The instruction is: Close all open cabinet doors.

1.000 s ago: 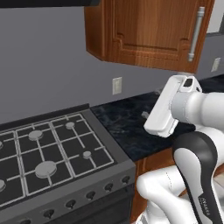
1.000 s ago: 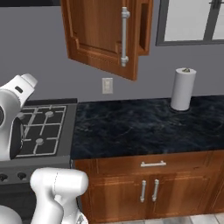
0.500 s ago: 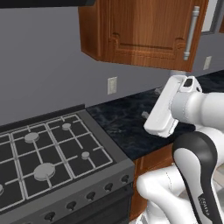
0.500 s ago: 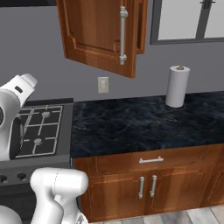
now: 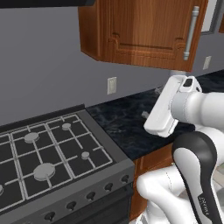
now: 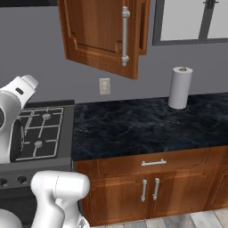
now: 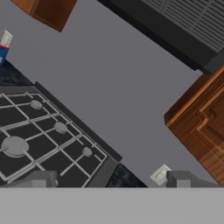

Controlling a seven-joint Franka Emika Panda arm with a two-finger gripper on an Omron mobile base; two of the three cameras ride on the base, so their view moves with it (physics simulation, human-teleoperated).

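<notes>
Hanging ajar over the dark marbled table (image 5: 127,122), the reddish-brown raised-panel cabinet door (image 5: 144,33) with its long vertical silver bar handle (image 5: 190,33) is cut off at the top of the left base view, beside the black gas stove (image 5: 48,157). From the right base view the same door (image 6: 95,35) swings outward above a cream wall outlet (image 6: 104,86); a white paper-towel roll (image 6: 180,87) stands further along. Looking along the hand, the end effector (image 7: 111,180) shows two tips set wide apart, gripping nothing; the door (image 7: 203,127) is only partly visible at the right edge.
</notes>
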